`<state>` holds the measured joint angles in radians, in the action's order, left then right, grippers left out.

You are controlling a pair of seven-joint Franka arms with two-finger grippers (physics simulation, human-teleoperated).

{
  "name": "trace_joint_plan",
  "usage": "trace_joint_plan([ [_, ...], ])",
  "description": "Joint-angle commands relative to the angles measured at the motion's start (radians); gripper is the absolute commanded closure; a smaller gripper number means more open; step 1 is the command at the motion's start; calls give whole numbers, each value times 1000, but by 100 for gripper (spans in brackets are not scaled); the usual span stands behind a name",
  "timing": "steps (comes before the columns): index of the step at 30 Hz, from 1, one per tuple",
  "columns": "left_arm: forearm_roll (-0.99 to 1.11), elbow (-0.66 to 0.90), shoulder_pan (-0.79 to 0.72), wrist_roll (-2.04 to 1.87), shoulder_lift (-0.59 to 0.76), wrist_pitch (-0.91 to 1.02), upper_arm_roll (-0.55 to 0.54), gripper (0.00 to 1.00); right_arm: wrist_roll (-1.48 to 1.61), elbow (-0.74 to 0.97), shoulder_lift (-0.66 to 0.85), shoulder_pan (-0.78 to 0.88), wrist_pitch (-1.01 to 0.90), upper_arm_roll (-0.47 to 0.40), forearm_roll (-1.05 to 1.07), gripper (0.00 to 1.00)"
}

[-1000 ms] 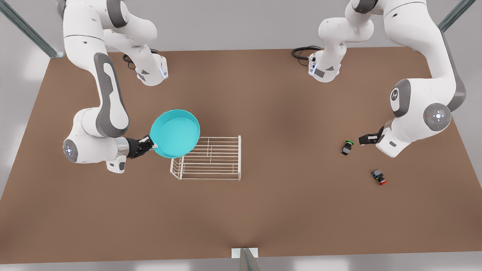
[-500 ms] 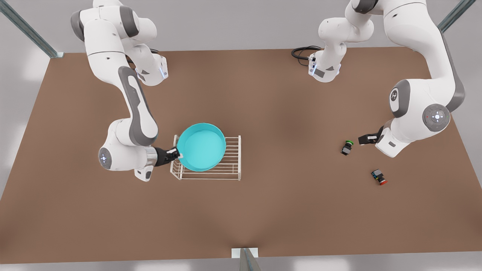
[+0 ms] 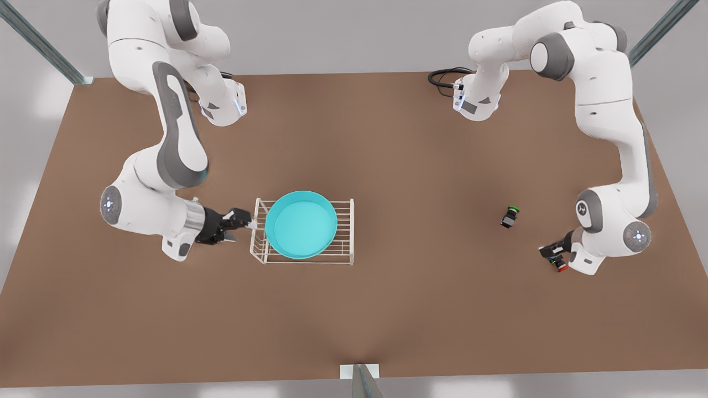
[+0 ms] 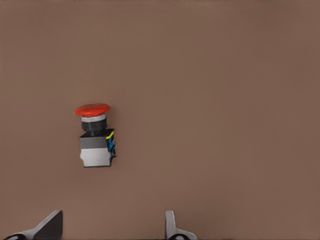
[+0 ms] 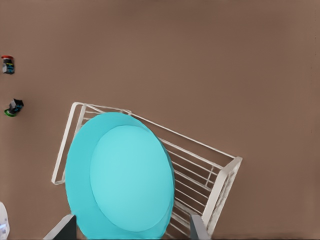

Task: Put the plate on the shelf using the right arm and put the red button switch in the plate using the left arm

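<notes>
The round turquoise plate (image 3: 301, 224) lies flat on the small white wire shelf (image 3: 343, 232), nearer the front view's left end. The right gripper (image 3: 243, 220) sits just beside that end, fingers spread, holding nothing. On the brown bench (image 3: 387, 309), the left gripper (image 3: 551, 255) hangs over the tiny red-capped button switch (image 4: 95, 135), fingers apart and empty

turquoise plate (image 3: 301, 224), white wire shelf (image 3: 345, 232), red-capped button switch (image 4: 95, 135), brown table (image 3: 387, 166)
</notes>
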<state>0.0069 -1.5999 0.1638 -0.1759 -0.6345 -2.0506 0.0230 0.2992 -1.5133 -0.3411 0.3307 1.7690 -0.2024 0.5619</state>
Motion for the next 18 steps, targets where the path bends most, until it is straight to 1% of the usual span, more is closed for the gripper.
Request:
trace_joint_plan([
  [1,61,5,6,-40,-30,-215,0,0,-276,18,20,-9,-255,-52,-137,0],
  [2,62,5,6,-40,-39,-229,0,0,-270,18,24,-7,-345,-48,-465,0],
  [3,61,1,6,-40,-40,-229,0,0,-269,7,39,-2,-367,-48,-597,0],
  [4,65,1,6,-8,-39,-229,0,0,-247,-11,57,-33,-343,-66,-583,2],
  [5,64,1,14,13,-39,-229,0,0,-181,-203,155,-71,-148,-58,-514,0],
  [6,64,-2,14,13,-40,-230,0,0,-183,-381,263,-81,-22,-58,-516,0],
  [8,65,-5,23,38,-54,-256,0,0,-135,-357,352,-108,-128,-161,-577,0],
  [9,64,-8,51,76,-65,-273,0,0,-120,-355,352,-108,-128,-172,-577,0],
  [13,62,-37,43,69,-67,-283,0,0,-120,-350,340,-108,-118,-173,-579,0],
  [18,65,-71,51,75,-82,-335,0,0,-132,-338,246,-98,-72,-140,-568,0],
])
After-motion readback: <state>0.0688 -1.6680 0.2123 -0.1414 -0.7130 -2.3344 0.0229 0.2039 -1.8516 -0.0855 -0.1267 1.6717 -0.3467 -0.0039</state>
